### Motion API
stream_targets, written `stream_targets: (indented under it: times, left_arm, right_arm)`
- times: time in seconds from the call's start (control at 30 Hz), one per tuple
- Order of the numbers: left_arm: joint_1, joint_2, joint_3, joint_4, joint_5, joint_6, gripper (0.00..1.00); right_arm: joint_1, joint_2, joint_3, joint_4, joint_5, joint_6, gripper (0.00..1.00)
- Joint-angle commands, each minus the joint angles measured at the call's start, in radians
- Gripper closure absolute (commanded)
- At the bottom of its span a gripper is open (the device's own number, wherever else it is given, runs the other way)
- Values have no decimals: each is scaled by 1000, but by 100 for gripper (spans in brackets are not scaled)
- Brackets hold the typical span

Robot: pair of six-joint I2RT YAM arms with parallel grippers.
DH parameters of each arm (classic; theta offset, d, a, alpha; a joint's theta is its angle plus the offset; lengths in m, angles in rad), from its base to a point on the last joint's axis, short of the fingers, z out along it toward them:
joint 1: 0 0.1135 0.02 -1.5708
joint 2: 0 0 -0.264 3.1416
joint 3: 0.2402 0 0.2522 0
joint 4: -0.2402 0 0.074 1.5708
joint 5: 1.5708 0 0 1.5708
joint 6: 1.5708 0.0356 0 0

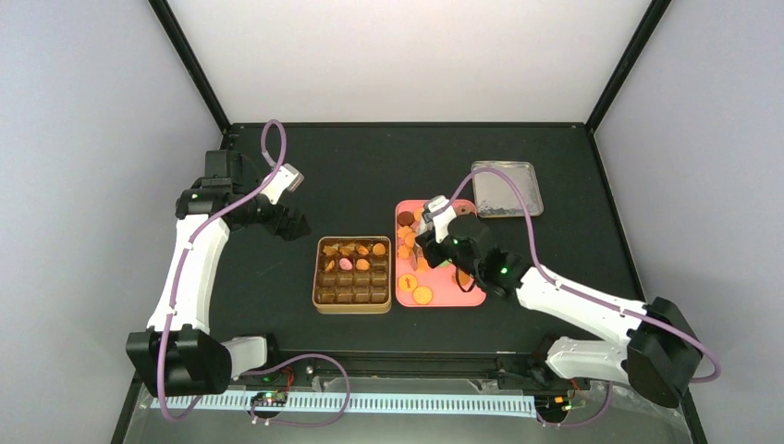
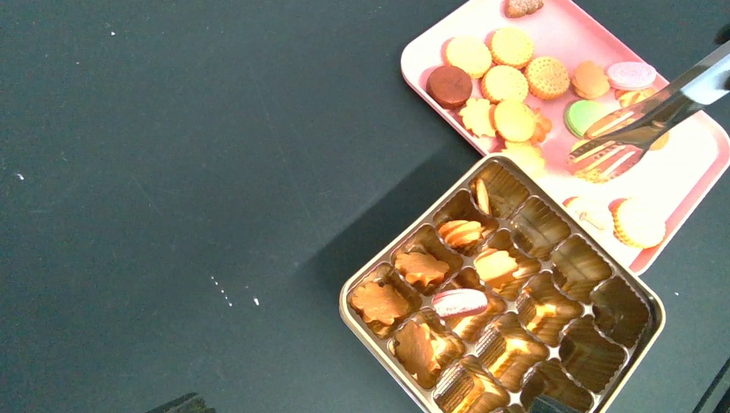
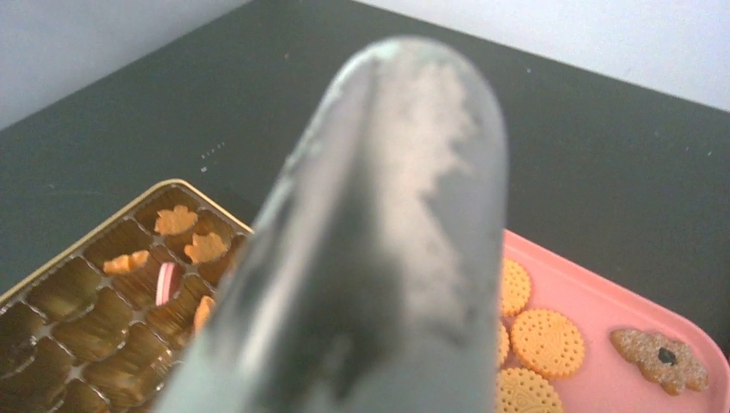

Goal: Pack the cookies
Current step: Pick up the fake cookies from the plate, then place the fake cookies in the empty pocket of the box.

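The gold tin (image 2: 616, 310) sits mid-table, and its brown compartments hold about 7 cookies (image 2: 422, 268). There are 6 orange leaf- or flower-shaped ones and 1 pale pink one, all in the rows on the tin's far side in the top view. The near rows hold nothing. Some of these lie flat, but the pink one and several orange ones stand on edge or lean in their compartments.

The pink tray (image 2: 680, 185) lies just to the right of the tin, touching or nearly touching it. It carries the loose cookies: round golden ones lying flat in a cluster, 1 dark brown round, 1 pale green, 1 pink and 1 brown flower shape at a far corner.

A silver rectangular lid (image 1: 504, 190) lies beyond the tray, to its right.

The right gripper (image 1: 429, 239) is clamped on the metal tongs (image 2: 641, 116). Their long axis slants down across the tray, with the tips pointing toward the tin. Whether a cookie sits between the tips cannot be told.

The left gripper (image 1: 298, 225) hangs to the left of the tin with its jaws spread wide, holding nothing.
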Motion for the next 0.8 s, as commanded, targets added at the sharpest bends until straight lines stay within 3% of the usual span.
stream_targets:
  times: [0.0,0.17,0.5,0.77]
  left_arm:
    - [6,-27,38,-11,-4,11,1]
    - [6,-32,41,-12,-5,12,1]
    - [7,-32,41,-15,-7,12,1]
    - [6,-32,39,-13,-12,18,1]
  right_arm:
    - [25,-67,28,48,51,-13,82]
    - [70,-71,93,66,37,-12,82]
    - [132,125,237,124,-15,-10,81]
    - [133,173,251,135,-33,6,59]
